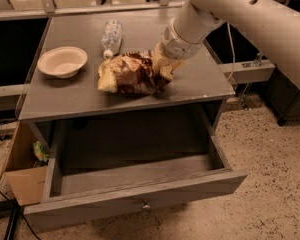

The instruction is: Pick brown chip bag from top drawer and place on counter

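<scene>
The brown chip bag (pixel 131 74) lies on the counter (pixel 70 96), near its middle front, with wrinkled foil and pale tan ends. My gripper (pixel 163 70) is at the bag's right end, low over the counter and touching the bag. The white arm reaches in from the upper right. The top drawer (pixel 135 196) is pulled fully out below the counter, and its inside shows nothing. Its small metal knob (pixel 146 204) is at the middle of the front.
A pale bowl (pixel 62 60) stands at the counter's left. A clear plastic bottle (pixel 111 36) lies at the back, behind the bag. A cardboard box (pixel 21 176) with a small green packet (pixel 39 151) stands on the floor left of the drawer.
</scene>
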Motion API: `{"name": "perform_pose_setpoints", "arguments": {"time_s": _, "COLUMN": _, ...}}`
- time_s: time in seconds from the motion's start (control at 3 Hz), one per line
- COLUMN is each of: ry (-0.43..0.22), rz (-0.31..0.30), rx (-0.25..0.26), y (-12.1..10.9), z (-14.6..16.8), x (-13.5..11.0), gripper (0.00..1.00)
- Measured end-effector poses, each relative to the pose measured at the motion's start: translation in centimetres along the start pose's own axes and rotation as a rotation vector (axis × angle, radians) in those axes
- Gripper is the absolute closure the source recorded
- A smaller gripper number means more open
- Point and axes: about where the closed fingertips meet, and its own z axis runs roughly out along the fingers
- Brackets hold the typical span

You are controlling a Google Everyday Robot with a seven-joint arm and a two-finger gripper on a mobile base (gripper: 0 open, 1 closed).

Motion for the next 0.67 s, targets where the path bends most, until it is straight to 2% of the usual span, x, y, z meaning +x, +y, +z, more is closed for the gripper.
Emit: {"name": "perform_pose_setpoints", "arguments": {"time_s": 0.67, "ry": 0.0, "rz": 0.0, "rx": 0.0, "y": 0.0, "z": 0.01, "x": 0.0, "gripper": 0.17}}
